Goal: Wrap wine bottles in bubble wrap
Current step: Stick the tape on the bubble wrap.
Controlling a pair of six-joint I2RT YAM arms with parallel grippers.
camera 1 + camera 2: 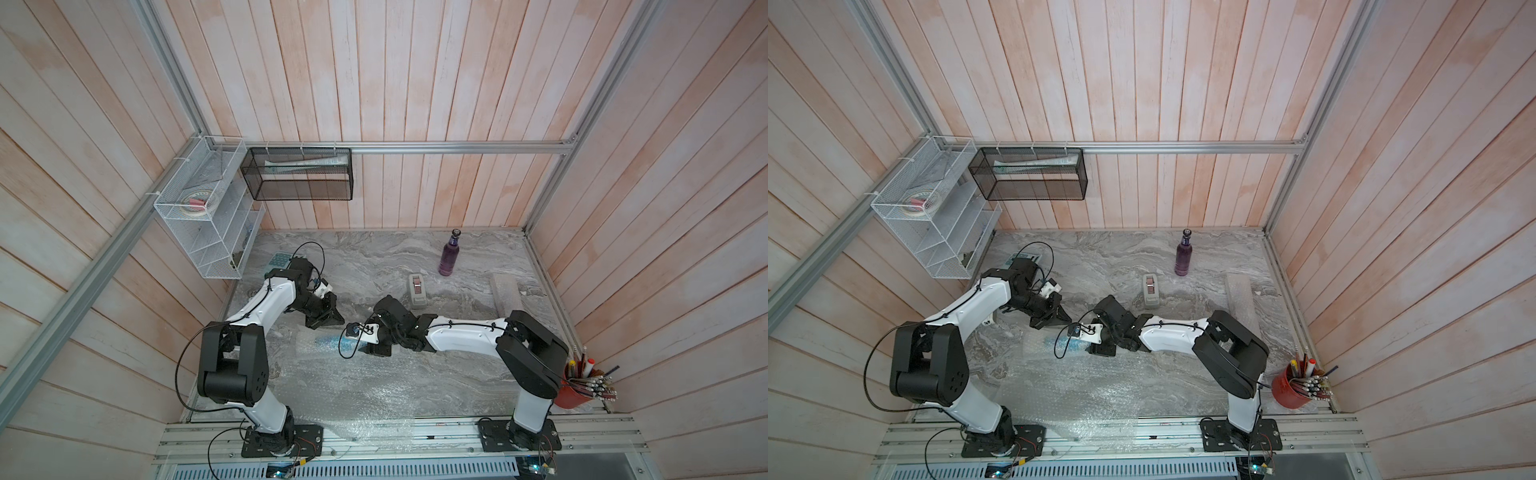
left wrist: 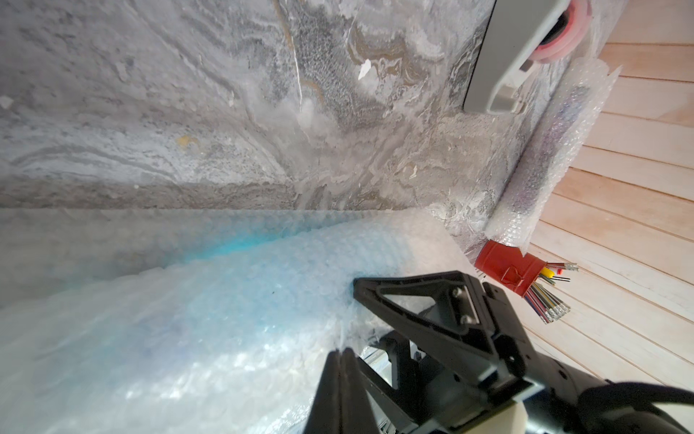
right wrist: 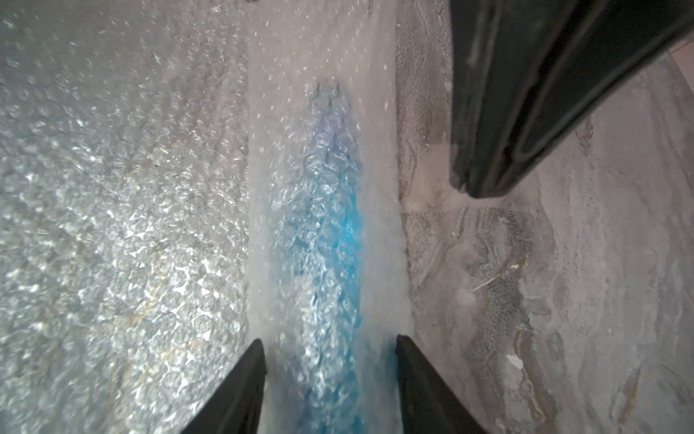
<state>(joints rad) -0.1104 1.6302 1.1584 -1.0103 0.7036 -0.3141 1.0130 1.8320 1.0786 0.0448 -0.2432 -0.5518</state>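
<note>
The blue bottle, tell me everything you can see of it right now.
The blue bottle lies on its side on the marble table, rolled inside bubble wrap, so only a blurred bright blue shape shows through, tapering toward one end; cap and label cannot be made out. The rest of the sheet spreads flat beside it. The right gripper straddles one end of the roll; whether it presses I cannot tell. The shut left gripper sits close beside it.

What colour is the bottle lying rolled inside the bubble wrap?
Bright blue; the bottle shows through the bubble wrap best in the right wrist view.
</note>
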